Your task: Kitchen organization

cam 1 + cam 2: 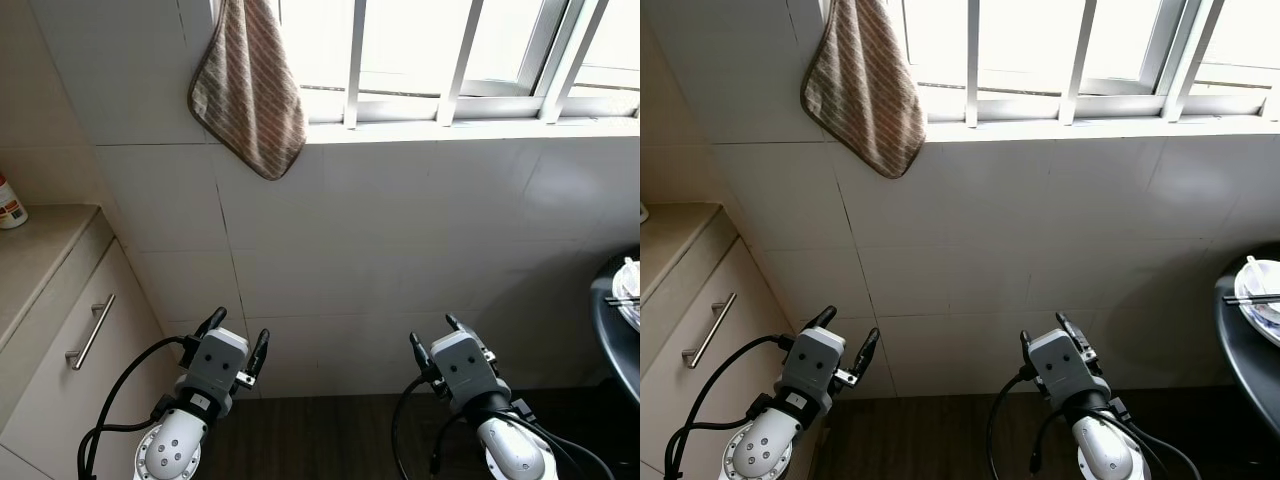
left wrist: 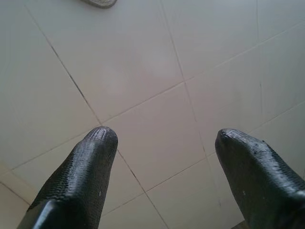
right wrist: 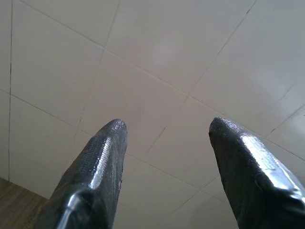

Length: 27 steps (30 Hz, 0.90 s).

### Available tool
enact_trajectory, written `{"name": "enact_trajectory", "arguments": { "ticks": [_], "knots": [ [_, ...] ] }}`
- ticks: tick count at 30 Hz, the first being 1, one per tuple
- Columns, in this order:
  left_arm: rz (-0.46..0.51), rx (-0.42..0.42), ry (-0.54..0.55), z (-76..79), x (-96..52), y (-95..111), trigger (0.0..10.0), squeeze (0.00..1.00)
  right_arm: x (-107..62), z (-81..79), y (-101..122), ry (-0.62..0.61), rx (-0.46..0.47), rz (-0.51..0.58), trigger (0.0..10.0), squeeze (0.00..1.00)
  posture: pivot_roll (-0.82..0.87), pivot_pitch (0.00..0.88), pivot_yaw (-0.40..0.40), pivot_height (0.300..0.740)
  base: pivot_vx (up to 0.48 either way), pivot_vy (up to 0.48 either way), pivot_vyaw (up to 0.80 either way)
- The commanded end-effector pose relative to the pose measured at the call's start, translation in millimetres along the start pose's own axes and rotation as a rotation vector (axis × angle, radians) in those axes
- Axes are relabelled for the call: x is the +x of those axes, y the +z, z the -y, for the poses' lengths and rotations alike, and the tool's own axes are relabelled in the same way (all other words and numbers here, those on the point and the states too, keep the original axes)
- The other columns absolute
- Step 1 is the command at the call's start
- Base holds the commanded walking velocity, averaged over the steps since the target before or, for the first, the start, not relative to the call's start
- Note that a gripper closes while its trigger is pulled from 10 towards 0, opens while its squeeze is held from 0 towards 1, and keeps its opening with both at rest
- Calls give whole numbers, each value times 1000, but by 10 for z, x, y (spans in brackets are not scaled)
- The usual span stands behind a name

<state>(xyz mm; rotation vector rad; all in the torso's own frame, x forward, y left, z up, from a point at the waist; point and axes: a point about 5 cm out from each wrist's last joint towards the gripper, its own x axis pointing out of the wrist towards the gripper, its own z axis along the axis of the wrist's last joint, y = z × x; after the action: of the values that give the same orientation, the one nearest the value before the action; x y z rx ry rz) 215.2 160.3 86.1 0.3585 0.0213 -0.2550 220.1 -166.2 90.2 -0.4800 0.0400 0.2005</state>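
Left gripper (image 1: pixel 237 335) and right gripper (image 1: pixel 431 335) both spread wide, empty, facing tiled wall (image 1: pixel 400 230), striped cloth (image 1: pixel 250 90) hanging beside window, cabinet (image 1: pixel 70 350) edge at left, dark round table (image 1: pixel 612 330) rim at right.

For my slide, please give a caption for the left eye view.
Both grippers, left and right, open before a tiled wall, under a hanging cloth.

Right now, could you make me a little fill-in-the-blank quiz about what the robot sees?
1. The striped cloth hangs beside the ____.
2. Both the left tool and the right tool have their fingers ____.
3. The chopsticks lie across a white ____.
4. The cabinet on the robot's left has a metal ____.

Missing words: window; open; bowl; handle
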Motion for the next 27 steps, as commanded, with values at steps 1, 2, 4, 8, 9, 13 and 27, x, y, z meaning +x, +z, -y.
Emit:
{"name": "enact_trajectory", "arguments": {
  "ticks": [1,2,4,8,9,13,27],
  "knots": [
    [1,-12,-5,-4,-5,10,10000,0,9,14,24,-15,7,16,10000,0,0,0,6,740,0,0,0],
    [1,-13,-6,-3,-4,10,10000,0,9,17,26,-17,7,18,10000,0,0,0,6,740,0,0,0],
    [3,-14,-9,0,-4,14,10000,0,13,17,24,-16,9,17,10000,0,4,0,1,740,0,0,0],
    [3,-17,-10,3,-5,14,10000,0,21,14,22,-13,12,16,10000,0,6,0,0,740,0,0,0],
    [9,-20,-7,3,-5,19,10000,0,22,14,20,-11,15,16,10000,0,5,0,0,740,0,0,0],
    [9,-24,-10,8,-4,17,10000,0,24,16,16,-12,14,16,10000,0,4,0,-2,740,0,0,0],
    [15,-27,-6,19,-3,25,10000,0,45,27,31,-8,25,27,10000,0,5,0,-8,740,0,0,0]
  ]
}}
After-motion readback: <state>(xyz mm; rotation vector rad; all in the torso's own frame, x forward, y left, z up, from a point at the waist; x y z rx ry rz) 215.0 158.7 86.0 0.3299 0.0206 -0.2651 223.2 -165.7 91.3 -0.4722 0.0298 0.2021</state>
